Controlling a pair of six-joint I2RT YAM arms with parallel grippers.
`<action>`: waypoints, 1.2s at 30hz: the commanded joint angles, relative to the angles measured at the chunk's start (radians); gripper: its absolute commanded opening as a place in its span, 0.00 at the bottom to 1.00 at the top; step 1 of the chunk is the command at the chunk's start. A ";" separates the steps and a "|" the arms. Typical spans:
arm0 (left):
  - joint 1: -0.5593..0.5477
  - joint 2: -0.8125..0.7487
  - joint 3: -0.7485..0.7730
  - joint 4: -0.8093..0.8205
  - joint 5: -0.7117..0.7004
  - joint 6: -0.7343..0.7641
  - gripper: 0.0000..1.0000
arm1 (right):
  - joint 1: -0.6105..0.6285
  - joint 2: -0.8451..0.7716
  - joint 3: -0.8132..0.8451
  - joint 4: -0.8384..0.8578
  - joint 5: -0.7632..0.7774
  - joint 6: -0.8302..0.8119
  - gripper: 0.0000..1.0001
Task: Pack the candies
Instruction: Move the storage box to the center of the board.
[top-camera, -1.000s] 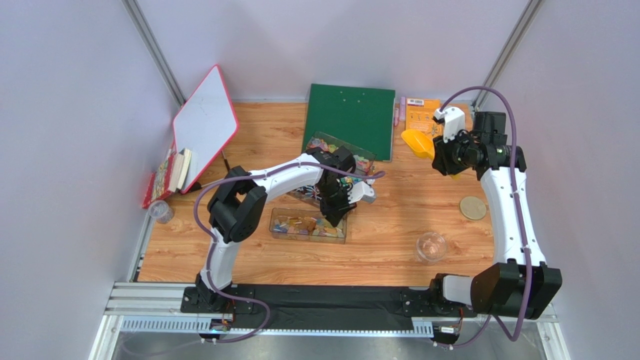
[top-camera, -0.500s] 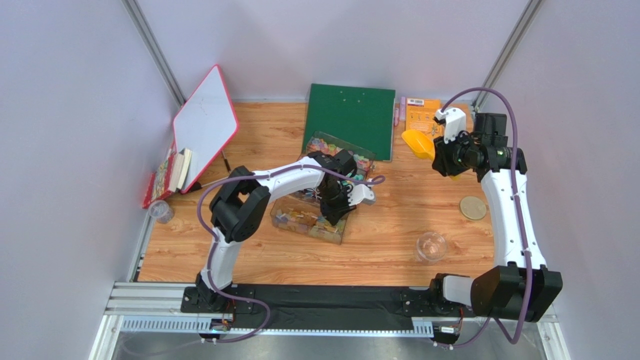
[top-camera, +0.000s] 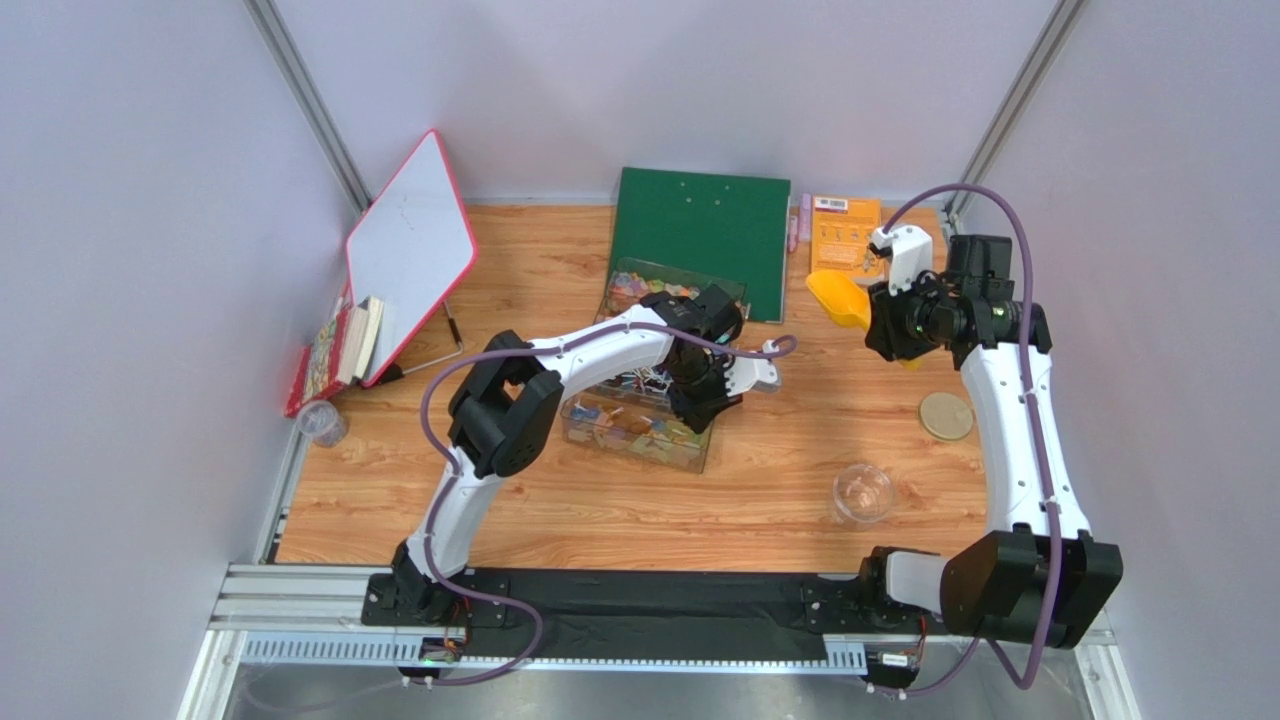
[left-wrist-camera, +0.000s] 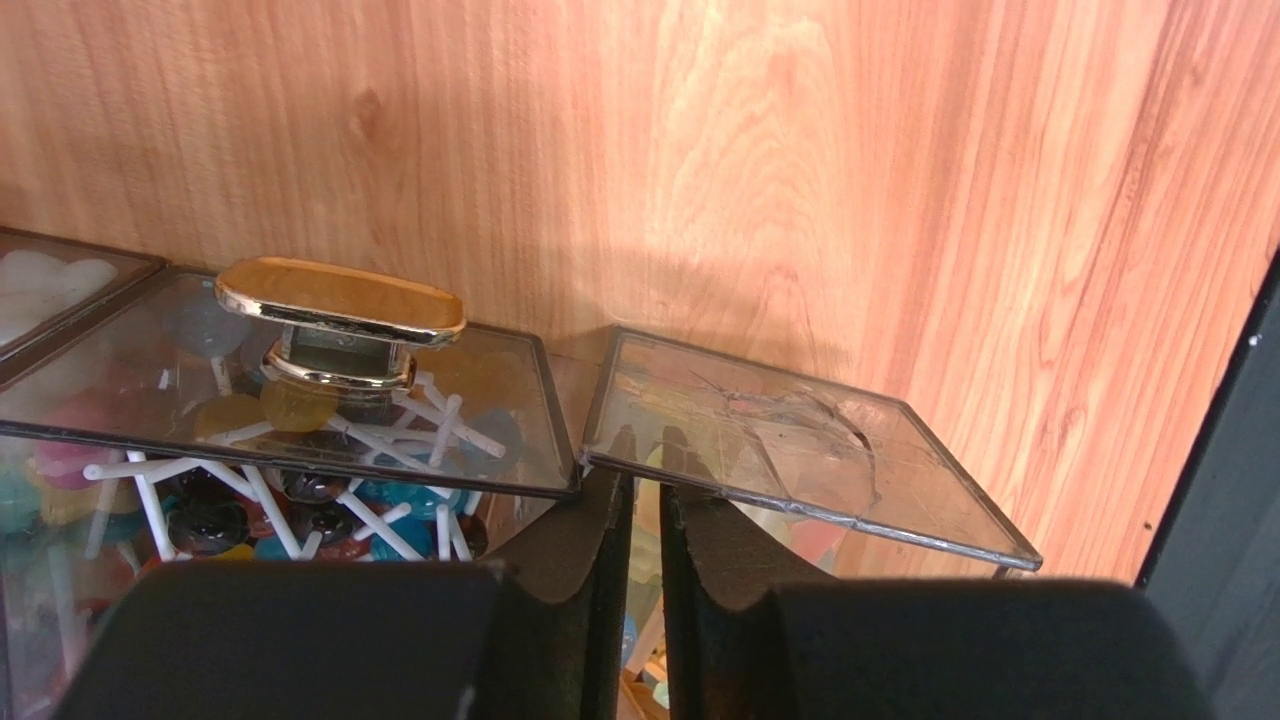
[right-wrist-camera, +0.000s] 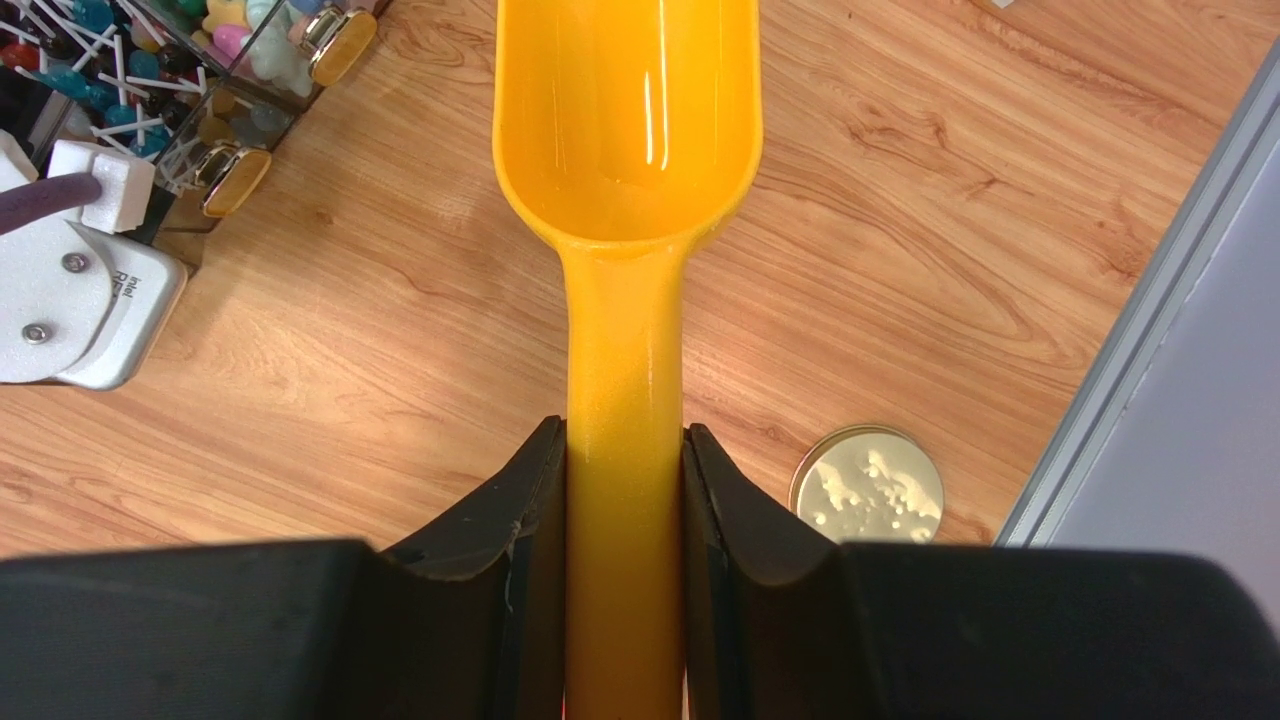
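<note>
The left tool (left-wrist-camera: 639, 503) is reaching down onto a clear compartment box (top-camera: 661, 458) near the middle of the wooden surface (top-camera: 526, 503). Its jaws are standing almost closed with only a thin slit between them, right where the clear end walls of two boxes meet. Whether they are pinching anything there cannot be told. One wall (left-wrist-camera: 181, 405) is carrying a gold handle (left-wrist-camera: 338, 300); the other wall (left-wrist-camera: 781, 450) is standing at an angle just beside it.

The candies (left-wrist-camera: 226, 503) are lying inside the open boxes behind the end walls, a bright mix of pink, blue and yellow, some on white sticks. A second heap is showing in a box (top-camera: 646, 281) behind, touching the green board (top-camera: 703, 240).

The right tool (right-wrist-camera: 624, 465) is clamping the handle of the yellow scoop (right-wrist-camera: 628, 105), holding it in the air, bowl pointing away from the wrist. A round pale disc (right-wrist-camera: 869, 483) is lying on the surface to the right of the scoop handle, and a clear cup (top-camera: 864, 492) is standing nearer the arm bases.
</note>
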 joint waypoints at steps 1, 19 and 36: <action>0.003 0.029 0.040 0.204 -0.064 -0.013 0.20 | -0.006 -0.013 0.012 0.053 -0.003 0.015 0.00; -0.008 -0.446 -0.207 0.069 0.081 0.105 0.56 | -0.020 -0.067 0.010 0.004 -0.006 -0.033 0.00; -0.218 -0.104 0.142 0.173 0.141 -0.057 0.54 | -0.325 -0.214 0.010 -0.088 -0.042 -0.125 0.00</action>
